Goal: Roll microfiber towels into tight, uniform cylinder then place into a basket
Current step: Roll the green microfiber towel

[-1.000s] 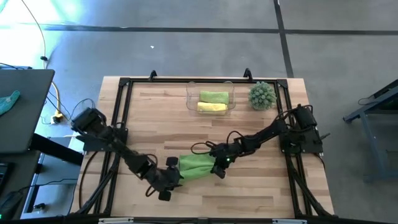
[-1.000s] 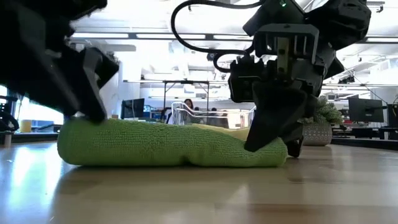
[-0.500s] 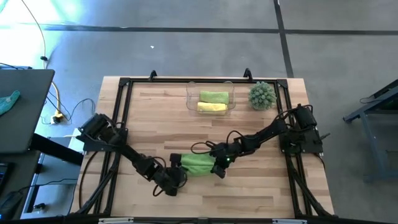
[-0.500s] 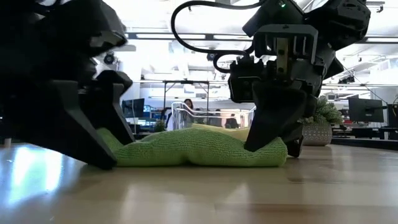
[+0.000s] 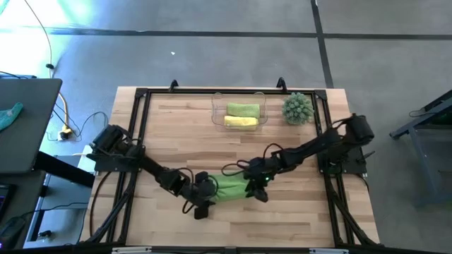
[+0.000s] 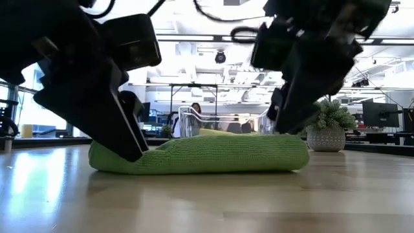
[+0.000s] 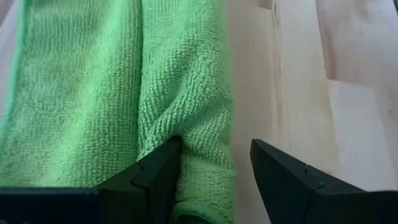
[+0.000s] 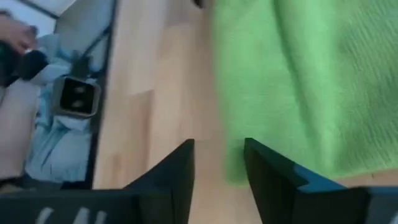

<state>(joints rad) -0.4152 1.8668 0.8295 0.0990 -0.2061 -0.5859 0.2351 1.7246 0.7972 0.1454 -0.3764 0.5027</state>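
**Both grippers at the lime towel, mid-table**

Pale wooden table (image 5: 176,134), open office behind. Near its front: rolled lime green towel (image 5: 230,188), lying flat. Left gripper (image 7: 214,163) partly open astride one end (fold between the fingers); right gripper (image 8: 219,163) parted at the other end. Rolled yellow towel (image 5: 240,122) and second green towel (image 5: 243,110) inside clear basket (image 5: 215,113), beside spiky plant (image 5: 298,108).

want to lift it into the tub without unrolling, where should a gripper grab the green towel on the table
Probably around the middle of the lime green towel, from straight above, fingers across its short width. It lies as a long, low roll between the left gripper and right gripper, so a mid-length pinch should hold the layers together.
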